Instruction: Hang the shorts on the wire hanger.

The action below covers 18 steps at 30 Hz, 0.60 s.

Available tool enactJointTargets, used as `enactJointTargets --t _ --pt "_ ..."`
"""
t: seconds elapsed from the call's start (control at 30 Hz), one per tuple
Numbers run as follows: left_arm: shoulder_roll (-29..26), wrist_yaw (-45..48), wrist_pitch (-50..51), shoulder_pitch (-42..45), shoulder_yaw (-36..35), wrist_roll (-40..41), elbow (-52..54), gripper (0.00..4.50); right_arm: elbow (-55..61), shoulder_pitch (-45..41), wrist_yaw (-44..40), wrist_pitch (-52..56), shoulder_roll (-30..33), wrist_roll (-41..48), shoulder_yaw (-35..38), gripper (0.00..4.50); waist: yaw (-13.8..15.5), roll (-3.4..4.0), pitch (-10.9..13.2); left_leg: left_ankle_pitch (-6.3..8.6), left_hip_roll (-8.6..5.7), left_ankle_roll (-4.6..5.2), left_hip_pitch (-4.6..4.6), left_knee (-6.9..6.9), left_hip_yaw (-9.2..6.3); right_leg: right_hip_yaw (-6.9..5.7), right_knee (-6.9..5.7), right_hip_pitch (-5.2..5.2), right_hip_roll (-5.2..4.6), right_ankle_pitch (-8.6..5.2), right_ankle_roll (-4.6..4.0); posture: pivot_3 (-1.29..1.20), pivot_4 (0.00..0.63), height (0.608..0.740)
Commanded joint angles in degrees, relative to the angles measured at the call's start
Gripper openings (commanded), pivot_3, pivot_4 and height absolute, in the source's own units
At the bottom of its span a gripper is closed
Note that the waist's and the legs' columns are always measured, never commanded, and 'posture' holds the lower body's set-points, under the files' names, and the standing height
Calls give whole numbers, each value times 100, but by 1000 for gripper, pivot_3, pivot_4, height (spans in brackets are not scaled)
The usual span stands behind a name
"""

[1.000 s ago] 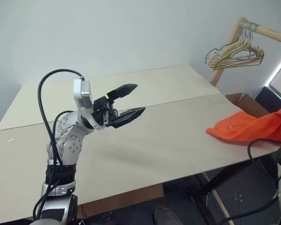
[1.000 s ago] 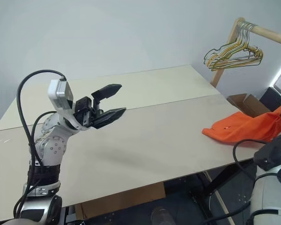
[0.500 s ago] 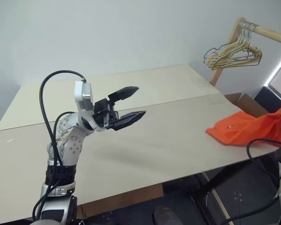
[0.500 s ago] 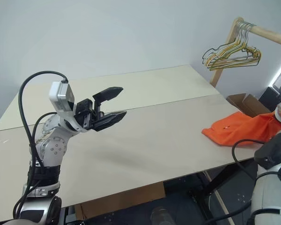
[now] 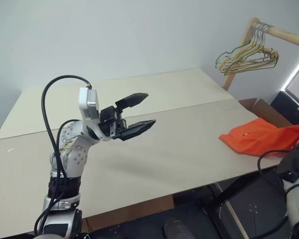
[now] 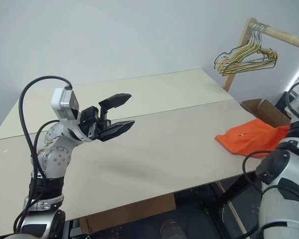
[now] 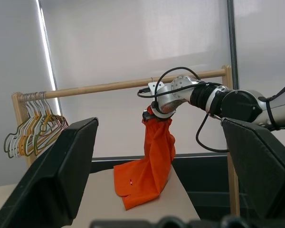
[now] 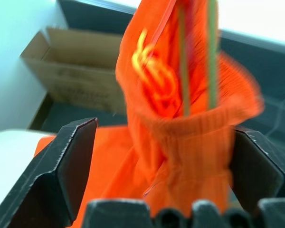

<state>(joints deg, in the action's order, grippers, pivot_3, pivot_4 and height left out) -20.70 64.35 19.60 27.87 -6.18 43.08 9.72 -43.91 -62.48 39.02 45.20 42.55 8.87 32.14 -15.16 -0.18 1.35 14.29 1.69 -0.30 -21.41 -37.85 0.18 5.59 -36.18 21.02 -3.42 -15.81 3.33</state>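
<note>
The orange shorts [image 5: 251,139] lie bunched on the table's right edge, one end trailing off toward my right arm. In the left wrist view, the shorts [image 7: 149,161] hang from my right gripper [image 7: 155,114] down onto the table. In the right wrist view, my right gripper [image 8: 162,128] has its jaws spread wide, and the gathered waistband [image 8: 194,128] sits loose between them. Two thin olive wires [image 8: 183,61], maybe the wire hanger, rise out of the waistband. My left gripper [image 5: 150,108] hovers open and empty over the table's left middle.
A wooden rail [image 5: 284,34] at the far right carries a bunch of wire hangers [image 5: 246,57]. A cardboard box [image 5: 261,107] sits on the floor beyond the table's right end. The pale table [image 5: 179,149] stretches bare between my left gripper and the shorts.
My right gripper has opened from shut. The lifted end of the shorts has sunk lower at the table's right edge. My left arm has kept still.
</note>
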Motion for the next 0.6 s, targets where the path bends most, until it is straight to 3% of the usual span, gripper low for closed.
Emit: enactJointTargets --t 0.03,0.27,0.6 --pt "-38 36 -85 58 -52 122 118 4500 1047 45 149 122 -182 -274 -285 4471 -1 1 -1 0 0 0 0 0 0 0 -1 0 0 0 0 -233 0 740" --pt "-37 42 -90 91 -81 137 117 4500 2720 670 517 -403 -799 -1623 -1612 4471 -13 4 -3 0 3 0 1 0 -7 5 -7 5 1 0 0 -220 0 740" --pt "-202 23 -25 -92 -292 402 354 4500 3150 1212 -1008 -1480 -1031 -2255 -2923 4471 13 3 -2 0 2 0 1 -1 -21 2 -5 5 -1 2 3 -172 0 740"
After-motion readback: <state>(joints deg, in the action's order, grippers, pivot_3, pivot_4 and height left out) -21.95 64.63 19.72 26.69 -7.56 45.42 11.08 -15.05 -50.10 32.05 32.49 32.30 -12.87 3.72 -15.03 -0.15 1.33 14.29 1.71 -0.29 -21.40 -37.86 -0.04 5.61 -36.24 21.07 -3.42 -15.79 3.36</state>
